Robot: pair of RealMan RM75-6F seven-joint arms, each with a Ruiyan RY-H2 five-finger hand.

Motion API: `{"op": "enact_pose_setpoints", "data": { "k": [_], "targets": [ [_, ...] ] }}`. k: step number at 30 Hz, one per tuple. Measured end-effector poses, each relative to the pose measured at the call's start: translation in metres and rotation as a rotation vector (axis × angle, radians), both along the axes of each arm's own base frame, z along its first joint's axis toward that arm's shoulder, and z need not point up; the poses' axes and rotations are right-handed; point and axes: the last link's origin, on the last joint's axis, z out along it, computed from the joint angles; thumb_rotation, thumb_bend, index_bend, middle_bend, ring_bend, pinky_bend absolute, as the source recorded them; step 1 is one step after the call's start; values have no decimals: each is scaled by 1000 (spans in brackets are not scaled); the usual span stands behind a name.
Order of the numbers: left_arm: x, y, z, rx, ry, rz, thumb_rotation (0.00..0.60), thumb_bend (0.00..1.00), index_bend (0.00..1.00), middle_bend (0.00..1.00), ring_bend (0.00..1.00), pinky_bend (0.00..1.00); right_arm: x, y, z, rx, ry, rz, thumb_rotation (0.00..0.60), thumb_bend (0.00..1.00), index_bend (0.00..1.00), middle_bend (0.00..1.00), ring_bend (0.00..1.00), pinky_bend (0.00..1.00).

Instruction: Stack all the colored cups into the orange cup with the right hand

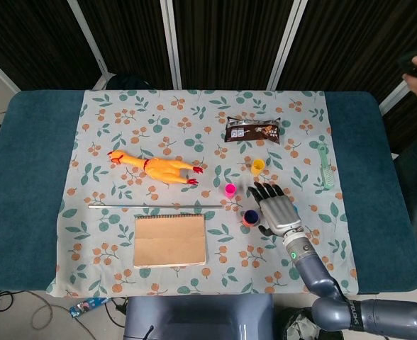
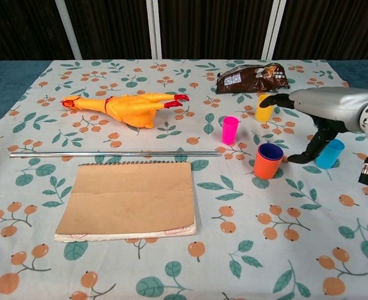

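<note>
Two camera views show us a table covered with a floral cloth (image 2: 40, 244). Our right hand (image 2: 331, 107) hovers near the right side of the cloth, fingers spread apart and holding nothing; in the head view it appears as a grey hand (image 1: 276, 209) just right of the cups. Our left hand does not appear in either view.

Just left of that hand stands the orange cup (image 2: 267, 165), upright, with the dark blue cup (image 2: 271, 152) nested inside it so that only its rim shows above the orange one. From above, the pair reads as a dark circle ringed in orange (image 1: 250, 217). We cannot see any finger touching this stack.

A light blue cup (image 2: 330, 154) stands upright to the right of the stack, partly behind the hand's lowered fingers. A pink cup (image 2: 230, 130) stands upright to the left of the stack, and a yellow cup (image 2: 264, 109) stands further back, partly hidden behind the hand.

Elsewhere on the cloth lie a yellow rubber chicken (image 2: 131, 105), a thin metal rod (image 2: 112, 154), a brown notebook (image 2: 131, 200), a dark snack packet (image 2: 251, 77), and, in the head view, a green brush (image 1: 325, 166) near the right edge.
</note>
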Motion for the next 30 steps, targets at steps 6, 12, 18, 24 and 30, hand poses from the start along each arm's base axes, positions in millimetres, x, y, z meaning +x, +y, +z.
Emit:
{"op": "enact_pose_setpoints", "data": {
  "k": [6,12,18,24,30],
  "targets": [
    [0,-1,1,3,-2,2,600,247,133,25,0,0,-2,-1,14,-48,-35,-9,600,343,24,0,11,99],
    [0,-1,0,6,4,5,600,249,133,25,0,0,-2,-23,38,-146,-65,-25,600,343,41,0,11,99],
    [-1,0,0,10,7,11,600,258,133,26,0,0,-1,-57,50,-198,-34,-48,600,343,69,0,11,99],
    [0,0,-1,3,21,9,600,258,134,25,0,0,11,-95,49,-225,15,-52,600,343,95,0,11,99],
    [0,0,-2,3,30,7,600,258,135,25,0,0,30,-123,29,-217,55,-63,600,343,133,0,11,99]
  ]
}}
